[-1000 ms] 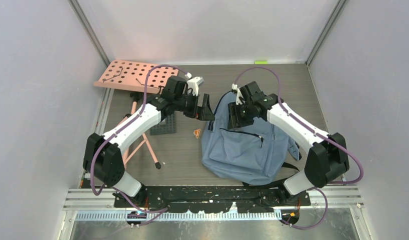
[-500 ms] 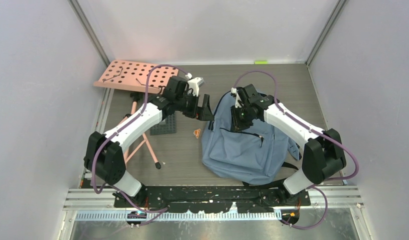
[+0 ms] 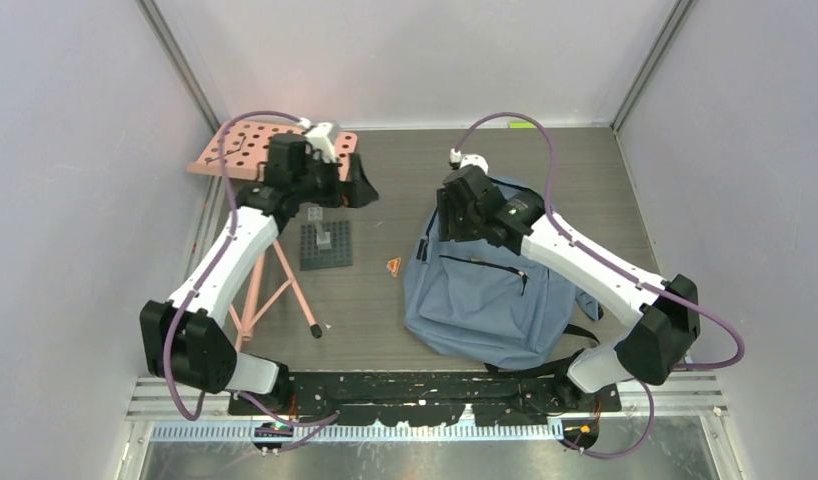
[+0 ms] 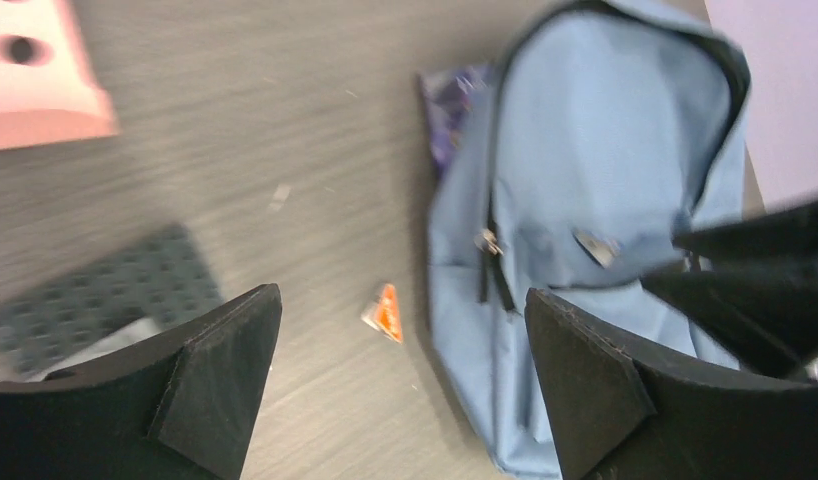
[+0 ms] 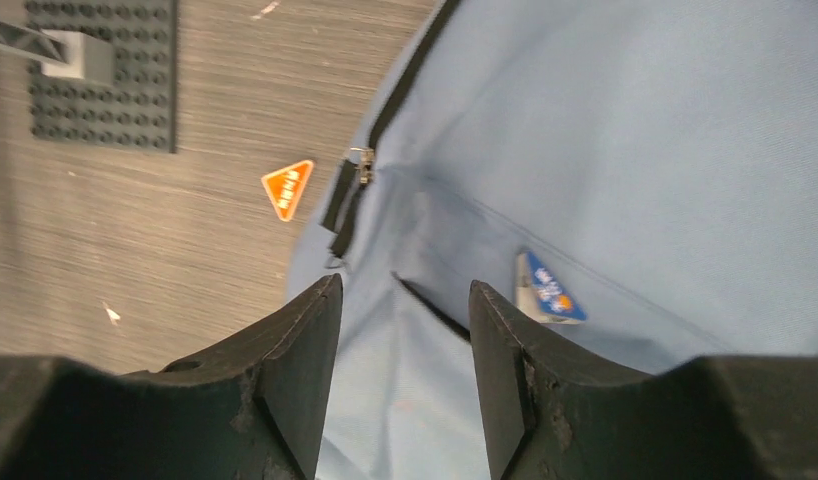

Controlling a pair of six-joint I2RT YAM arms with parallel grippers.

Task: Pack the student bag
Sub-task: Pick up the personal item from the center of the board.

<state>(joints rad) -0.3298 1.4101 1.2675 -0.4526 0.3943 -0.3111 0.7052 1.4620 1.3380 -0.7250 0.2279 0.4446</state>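
The student bag (image 3: 490,290) is a blue-grey backpack lying flat at centre right, its top toward the back. My right gripper (image 3: 448,215) hovers over its upper left corner. In the right wrist view the gripper (image 5: 405,290) is open, with bag (image 5: 625,130) fabric below the gap, a zipper pull (image 5: 363,165) just ahead and a small blue label (image 5: 548,290) to the right. My left gripper (image 3: 357,190) is off to the left above the floor, open wide and empty (image 4: 400,295); from there the bag (image 4: 605,160) lies ahead to the right.
A small orange triangle (image 3: 393,265) lies on the floor left of the bag. Further left are a dark grey studded baseplate (image 3: 325,245) and a pink pegboard (image 3: 255,150) on a pink stand. A purple item (image 4: 450,110) peeks out beside the bag's top.
My left arm has swung left and back, away from the bag toward the pegboard. The right gripper has shifted slightly left along the bag's top corner.
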